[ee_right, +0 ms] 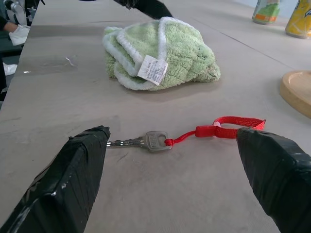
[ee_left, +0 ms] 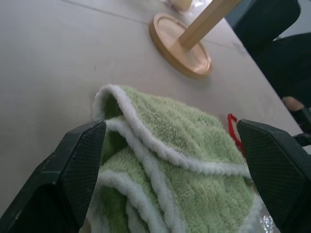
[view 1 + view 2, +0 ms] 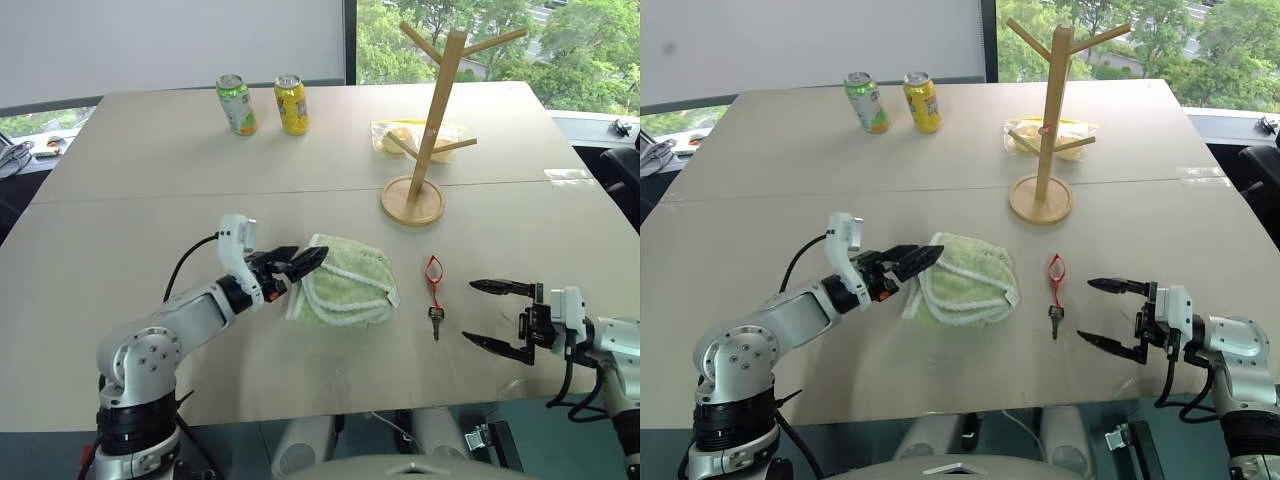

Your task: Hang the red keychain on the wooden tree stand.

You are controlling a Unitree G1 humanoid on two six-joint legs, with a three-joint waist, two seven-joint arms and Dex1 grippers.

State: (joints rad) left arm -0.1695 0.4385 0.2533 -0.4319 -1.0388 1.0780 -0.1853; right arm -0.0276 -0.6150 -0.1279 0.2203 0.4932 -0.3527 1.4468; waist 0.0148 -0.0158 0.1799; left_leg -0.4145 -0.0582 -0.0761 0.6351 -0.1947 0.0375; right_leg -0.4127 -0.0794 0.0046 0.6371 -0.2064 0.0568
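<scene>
Keychain trouble looms on a pale bench: the red keychain (image 3: 434, 280) lies flat near the front edge, loop toward the far side and key toward the near side, just right of a folded green towel (image 3: 343, 281). The right pincer (image 3: 503, 317) hangs level with its jaws wide and empty, aimed left at the key, which sits between its fingertips in the right wrist view. The left pincer (image 3: 296, 263) stands wide and empty too, its tips at the towel's left edge. The thin strap lies flush on the smooth top, so a level approach may skate over it or push the key into the towel; a grip on the key alone would likely leave the loop dangling and hard to thread. The wooden tree stand (image 3: 430, 130) stands well beyond, far and slightly left of the keychain, and a clumsy reach could knock its pole or tip its round base. Farther back sit 2 drink cans (image 3: 262, 104) and a clear bag of food (image 3: 410, 137). Windows behind show green trees; dark chairs edge the right side.
</scene>
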